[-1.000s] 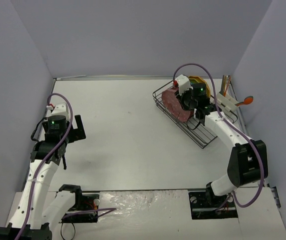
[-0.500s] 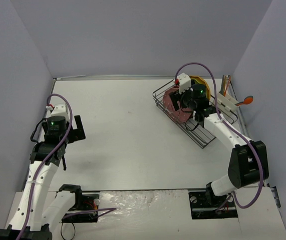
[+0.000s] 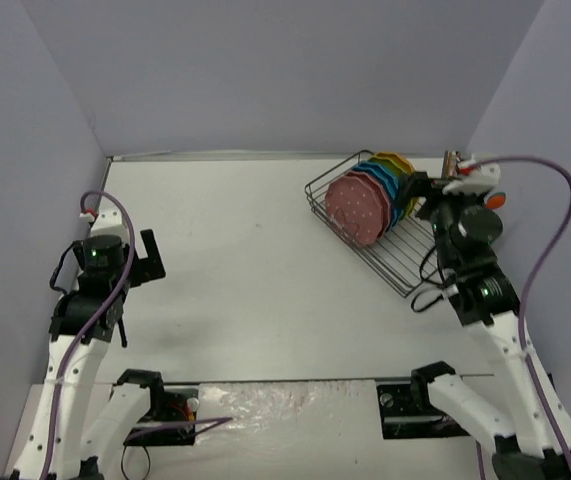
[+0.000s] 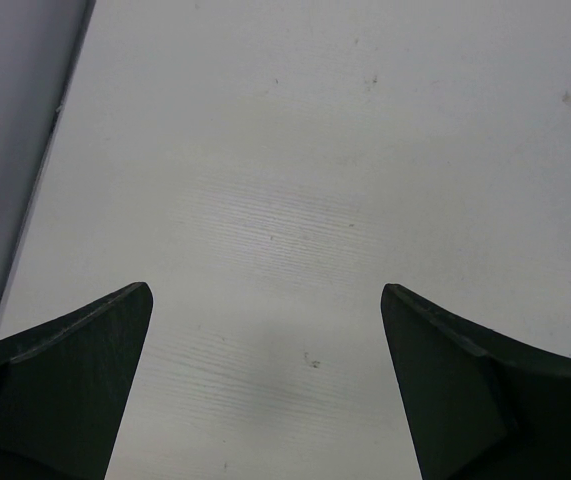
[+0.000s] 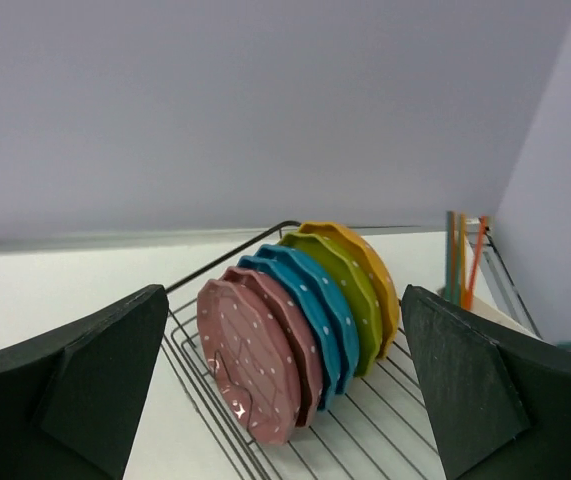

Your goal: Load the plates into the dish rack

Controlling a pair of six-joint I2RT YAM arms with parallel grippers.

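Observation:
Several dotted, scallop-edged plates stand on edge in a row inside the dark wire dish rack (image 3: 401, 255): two pink (image 3: 358, 207) at the front, then blue, green and orange (image 3: 395, 163) behind. In the right wrist view the front pink plate (image 5: 249, 362) leans on the rack wires (image 5: 370, 440), with blue (image 5: 317, 300), green (image 5: 350, 282) and orange (image 5: 373, 262) behind. My right gripper (image 3: 422, 193) (image 5: 285, 292) is open, apart from the plates and holding nothing. Far to the left, my left gripper (image 3: 151, 256) (image 4: 265, 292) is open over bare table.
Thin orange and wooden utensils (image 5: 465, 252) stand upright just right of the rack, near the right wall (image 3: 452, 166). An orange object (image 3: 496, 198) shows by the right wrist. Grey walls close in the table on three sides.
My right gripper opened, let go of the front pink plate and drew back to the right, off the rack. The plate stays standing in the rack. The left arm shifted slightly.

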